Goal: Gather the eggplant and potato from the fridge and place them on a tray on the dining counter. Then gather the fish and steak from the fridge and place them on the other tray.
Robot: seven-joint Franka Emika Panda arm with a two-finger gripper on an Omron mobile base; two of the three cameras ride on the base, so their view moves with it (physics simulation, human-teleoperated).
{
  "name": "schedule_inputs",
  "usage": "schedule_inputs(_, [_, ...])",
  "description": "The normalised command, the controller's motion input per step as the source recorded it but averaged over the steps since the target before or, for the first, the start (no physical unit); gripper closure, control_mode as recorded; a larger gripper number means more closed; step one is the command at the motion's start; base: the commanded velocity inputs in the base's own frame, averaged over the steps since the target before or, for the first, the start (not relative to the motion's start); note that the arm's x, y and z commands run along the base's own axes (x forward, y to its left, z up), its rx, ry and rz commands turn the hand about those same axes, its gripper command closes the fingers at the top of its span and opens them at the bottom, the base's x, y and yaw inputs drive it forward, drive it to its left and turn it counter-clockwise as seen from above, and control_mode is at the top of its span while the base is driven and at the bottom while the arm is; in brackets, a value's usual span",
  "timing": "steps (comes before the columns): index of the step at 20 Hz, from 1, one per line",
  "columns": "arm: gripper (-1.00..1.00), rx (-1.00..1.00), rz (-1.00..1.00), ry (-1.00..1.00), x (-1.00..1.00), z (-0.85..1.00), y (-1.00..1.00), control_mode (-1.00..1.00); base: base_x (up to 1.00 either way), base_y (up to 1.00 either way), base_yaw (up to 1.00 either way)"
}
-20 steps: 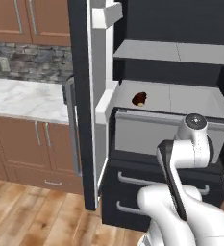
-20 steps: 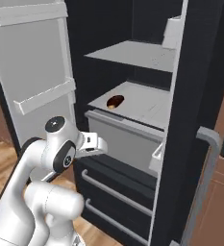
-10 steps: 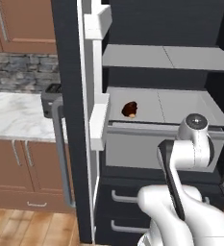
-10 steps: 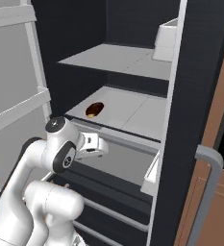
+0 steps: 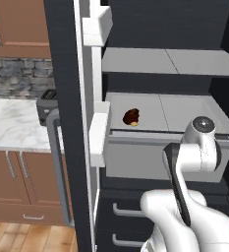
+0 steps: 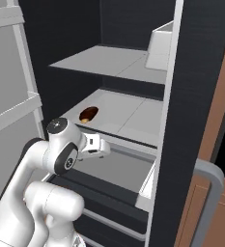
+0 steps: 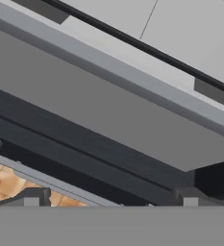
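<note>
The fridge (image 5: 62,74) stands open in front of me, and its dark frame (image 6: 191,96) fills the right of the right base view. A small dark red-brown piece of food that looks like the steak (image 5: 131,116) lies on the middle shelf (image 6: 88,114). My gripper (image 6: 105,148) hangs below and in front of that shelf, pointing at the grey drawer front (image 7: 94,110). Its fingertips (image 7: 32,198) stand wide apart, open, with nothing between them. Eggplant, potato, fish, the trays and the dining counter are out of view.
The left fridge door (image 5: 94,128) with white bins and a silver handle (image 5: 57,162) stands close on my left. The right door handle (image 6: 210,193) is at lower right. Two lower drawers (image 5: 121,211) sit beneath. A marble wall counter (image 5: 13,128) with a toaster (image 5: 46,103) lies left.
The whole picture has shifted: the base has driven closer to the fridge and rightwards. The arm keeps its pose and the gripper stays open.
</note>
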Motion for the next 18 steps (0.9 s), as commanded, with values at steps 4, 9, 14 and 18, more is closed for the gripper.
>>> schedule_inputs(4, [-1.00, 0.00, 0.00, 0.00, 0.00, 0.00, 0.00, 1.00, 0.84, 0.01, -0.01])
schedule_inputs(9, [-1.00, 0.00, 0.00, 0.00, 0.00, 0.00, 0.00, 1.00, 0.10, 0.00, 0.00])
schedule_inputs(14, [-1.00, 0.00, 0.00, 0.00, 0.00, 0.00, 0.00, 1.00, 0.00, 0.00, 0.00])
schedule_inputs(18, [-1.00, 0.00, 0.00, 0.00, -0.01, 0.00, 0.00, -1.00, 0.00, 0.00, 0.00])
